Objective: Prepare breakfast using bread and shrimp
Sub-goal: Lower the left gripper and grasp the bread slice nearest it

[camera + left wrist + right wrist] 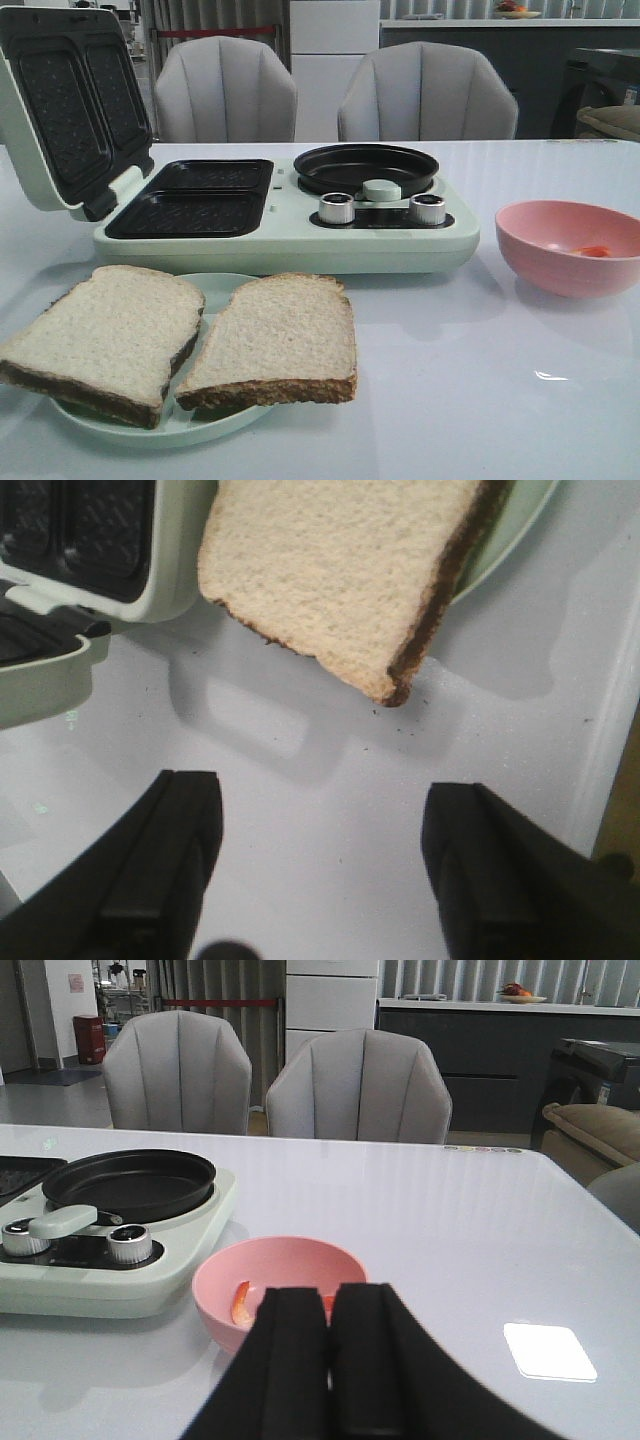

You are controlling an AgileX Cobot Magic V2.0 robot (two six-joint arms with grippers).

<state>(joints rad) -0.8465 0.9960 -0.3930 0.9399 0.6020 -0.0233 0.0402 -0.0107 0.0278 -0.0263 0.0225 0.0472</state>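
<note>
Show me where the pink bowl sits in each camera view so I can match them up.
Front view: pink bowl at the right edge, right of the breakfast maker.
Left wrist view: not in it.
Right wrist view: low centre, just beyond the shut right gripper.
Shared landmark: the round black pan, seen in front and right wrist views.

Glossy white table (520, 400), porous matt bread (275, 335) — smooth pink bowl (570, 245), matt black pan (365, 168), shiny metal knobs (337, 208).

Bread (190, 335) on plate (195, 425) before cooker (300, 225); shrimp (594, 251) in bowl (570, 245) right.
</note>
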